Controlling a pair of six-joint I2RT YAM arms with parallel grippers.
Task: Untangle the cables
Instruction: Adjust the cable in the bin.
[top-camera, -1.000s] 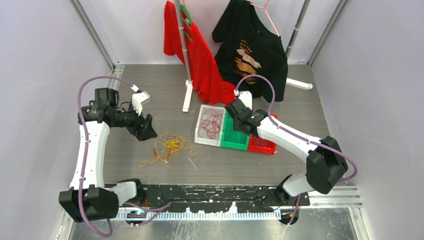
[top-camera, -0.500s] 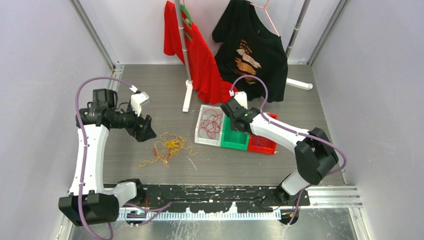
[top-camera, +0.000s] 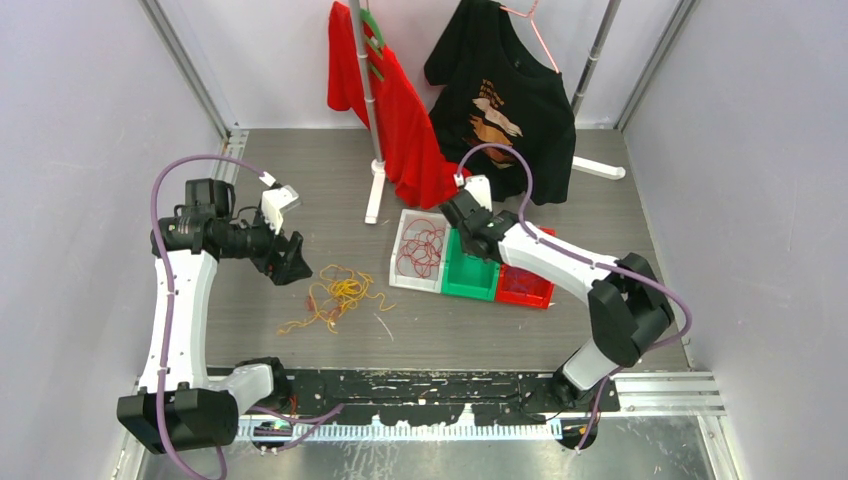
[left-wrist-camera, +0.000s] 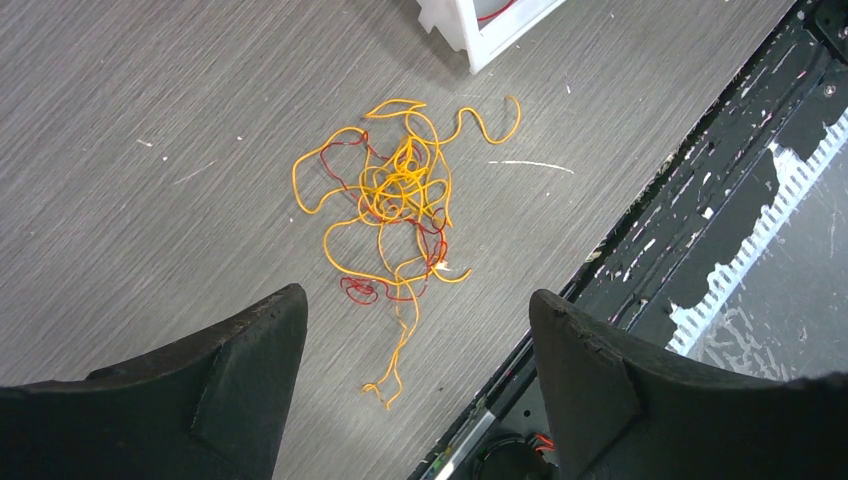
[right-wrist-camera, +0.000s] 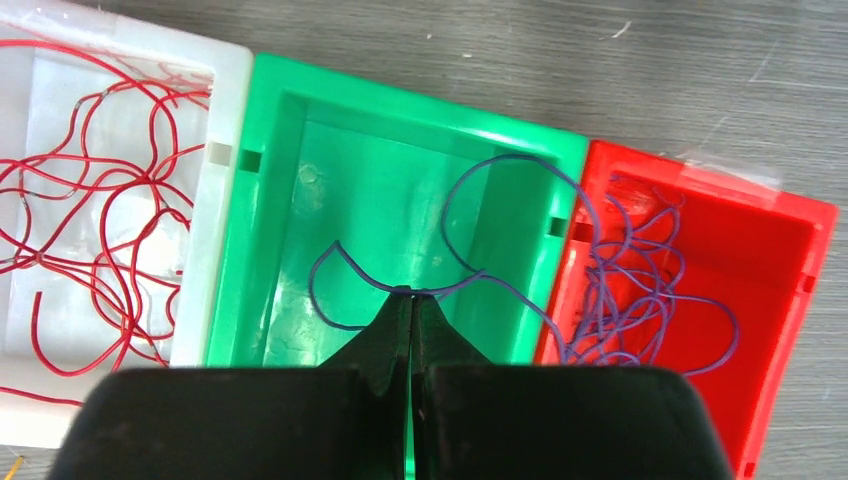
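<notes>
A loose tangle of yellow and red cables (top-camera: 338, 293) lies on the grey table. My left gripper (top-camera: 290, 262) hovers just left of it, open; in the left wrist view the tangle (left-wrist-camera: 400, 200) sits beyond the left gripper (left-wrist-camera: 417, 295), with nothing between the fingers. My right gripper (right-wrist-camera: 412, 297) is over the green bin (right-wrist-camera: 400, 110), shut on a thin purple cable (right-wrist-camera: 520, 157) that loops across the bin and runs into the pile of purple cables (right-wrist-camera: 630, 280) in the red bin (right-wrist-camera: 700, 180). Red cables (right-wrist-camera: 100, 200) fill the white bin (right-wrist-camera: 225, 100).
The three bins (top-camera: 470, 275) stand side by side mid-table. Behind them a garment stand (top-camera: 375, 195) carries a red shirt (top-camera: 405, 120) and a black shirt (top-camera: 510, 100). A black rail (top-camera: 430, 385) runs along the near edge.
My right gripper has closed on the purple cable and shifted slightly left and back over the bins. The left arm has hardly moved.
</notes>
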